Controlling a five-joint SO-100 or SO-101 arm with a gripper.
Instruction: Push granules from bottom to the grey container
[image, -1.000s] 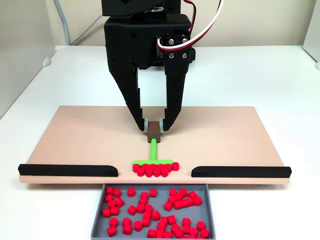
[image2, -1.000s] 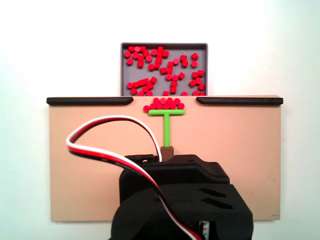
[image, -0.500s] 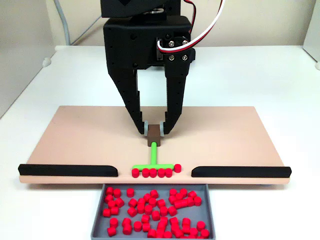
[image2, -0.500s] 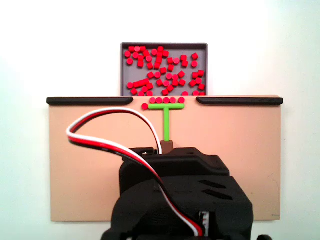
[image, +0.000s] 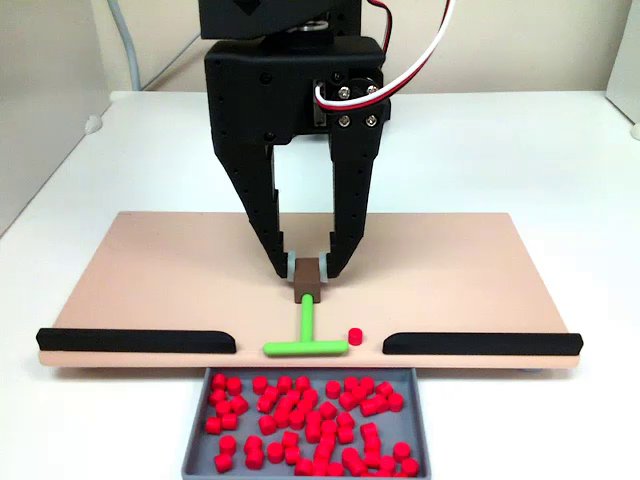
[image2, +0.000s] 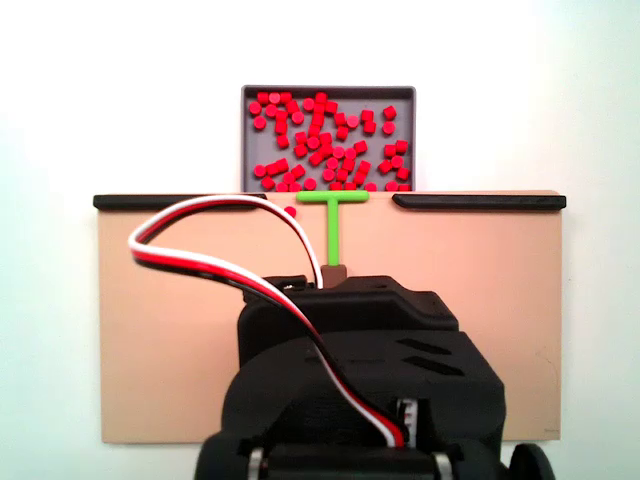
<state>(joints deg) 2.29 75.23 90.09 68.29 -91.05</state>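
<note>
My gripper (image: 308, 270) is shut on the brown handle block (image: 308, 279) of the green T-shaped pusher (image: 305, 345). The pusher's crossbar lies at the tan board's (image: 150, 280) front edge, in the gap between the two black bars. Many red granules (image: 310, 420) lie in the grey container (image: 195, 440) just below that edge. One red granule (image: 355, 335) stays on the board right of the crossbar. In a fixed view from behind, the pusher (image2: 332, 205) touches the container (image2: 328, 92), the stray granule (image2: 290, 212) sits left of it, and the arm body hides the gripper.
Two black bars (image: 135, 341) (image: 482, 344) line the board's front edge either side of the gap. A red, white and black cable (image2: 220, 250) loops over the board. The white table (image: 520, 150) surrounds the board.
The gripper pushed the green pusher forward to the board's edge. The row of granules in front of it dropped into the grey container; one granule slipped aside and stayed on the board.
</note>
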